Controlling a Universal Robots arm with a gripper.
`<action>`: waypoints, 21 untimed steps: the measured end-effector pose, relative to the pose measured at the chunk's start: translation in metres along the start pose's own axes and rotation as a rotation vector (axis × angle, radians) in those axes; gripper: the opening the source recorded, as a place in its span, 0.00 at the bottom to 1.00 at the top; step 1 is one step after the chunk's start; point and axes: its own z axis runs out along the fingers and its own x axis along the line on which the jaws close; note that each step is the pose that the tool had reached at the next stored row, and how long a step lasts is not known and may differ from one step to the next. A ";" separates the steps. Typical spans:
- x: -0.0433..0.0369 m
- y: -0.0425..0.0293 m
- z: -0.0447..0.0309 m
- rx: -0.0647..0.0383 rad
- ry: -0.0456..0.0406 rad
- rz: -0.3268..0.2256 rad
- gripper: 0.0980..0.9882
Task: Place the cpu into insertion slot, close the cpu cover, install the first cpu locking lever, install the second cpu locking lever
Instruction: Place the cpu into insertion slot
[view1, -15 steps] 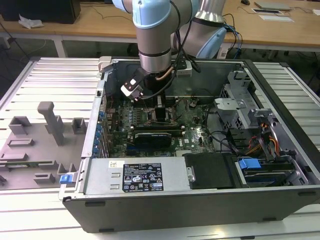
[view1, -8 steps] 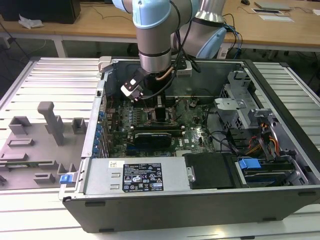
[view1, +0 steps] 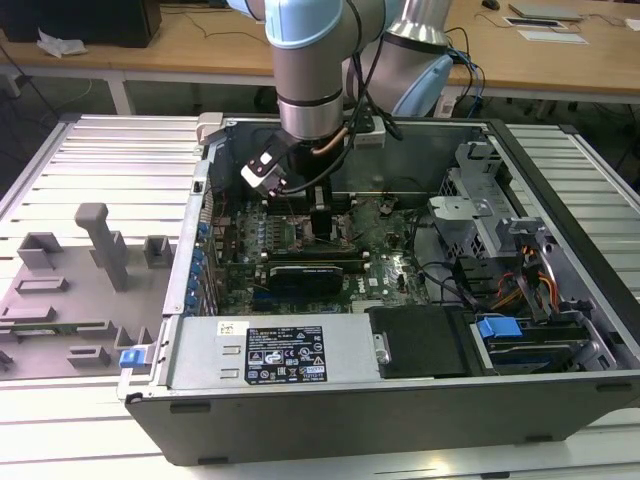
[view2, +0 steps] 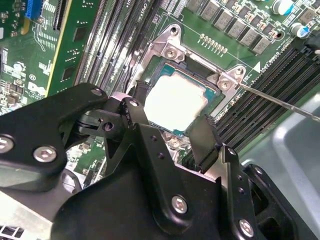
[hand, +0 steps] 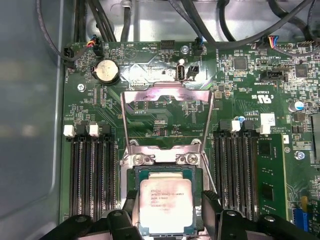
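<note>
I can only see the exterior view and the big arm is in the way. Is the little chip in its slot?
Observer: Yes. In the first wrist view the cpu sits in the socket, with the gripper right at it.
Child: Is the lid shut on it?
Observer: No. The cpu cover is swung open, away from the cpu.
Child: What about the levers?
Observer: In the second wrist view a thin lever sticks out free from the socket's corner.
</note>
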 end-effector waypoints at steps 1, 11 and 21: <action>0.0000 0.0000 0.0000 0.000 0.0000 0.000 0.58; 0.0000 0.0000 -0.0001 0.000 -0.0004 0.000 0.35; 0.0000 0.0000 -0.0003 0.000 -0.0007 0.000 0.01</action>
